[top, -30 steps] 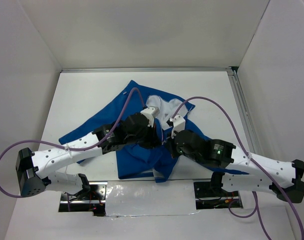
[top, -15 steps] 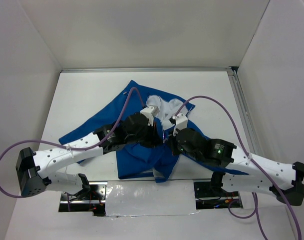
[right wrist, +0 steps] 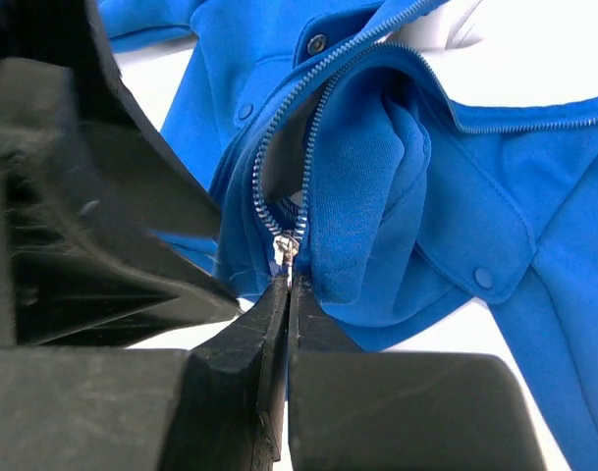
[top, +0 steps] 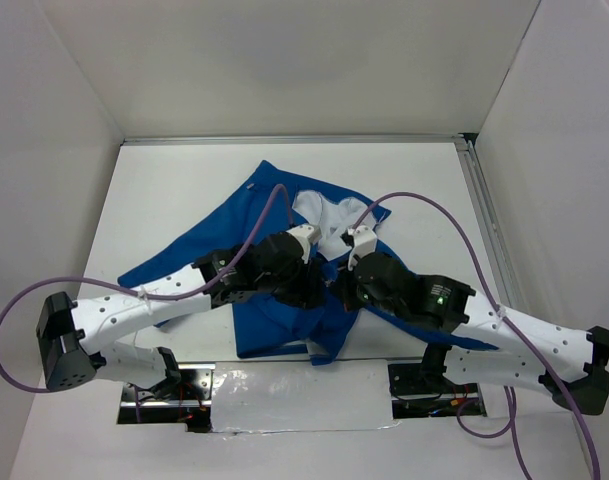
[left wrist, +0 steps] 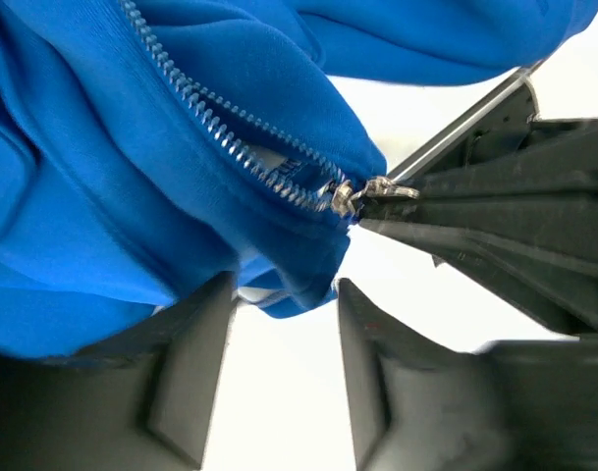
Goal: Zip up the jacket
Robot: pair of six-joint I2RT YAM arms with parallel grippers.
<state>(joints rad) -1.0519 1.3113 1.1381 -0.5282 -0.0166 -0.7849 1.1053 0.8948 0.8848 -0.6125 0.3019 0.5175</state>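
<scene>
Right wrist view: the right gripper [right wrist: 287, 285] had its two fingers pressed flat together, clamped on the small metal zipper pull [right wrist: 284, 245] at the low end of the jacket's front opening. Directly above the fingertips the two rows of zipper teeth [right wrist: 308, 108] ran up and away, parted, with the blue jacket [right wrist: 377, 167] folded and bunched on either side and two snap studs [right wrist: 318, 42] showing on the cloth.

In the left wrist view the left gripper [left wrist: 284, 287] had its fingers standing apart, and a thick fold of the jacket's lower edge sat between the tips, seeming to touch both. Whether they actually pinched it could not be told. Just above that fold the zipper pull lay where the two parted rows of teeth met, held by the tips of the right gripper coming in from the right side, with the bare white table [left wrist: 279, 422] below.

From the top external camera, both grippers met nose to nose over the middle of the jacket [top: 274, 330], the left one [top: 309, 285] just beside the right one [top: 336, 280]. The jacket lay spread and rumpled in the centre of the table [top: 164, 190], its white lining [top: 324, 212] exposed at the far end beyond the grippers and one sleeve [top: 174, 255] stretched out toward the left.
</scene>
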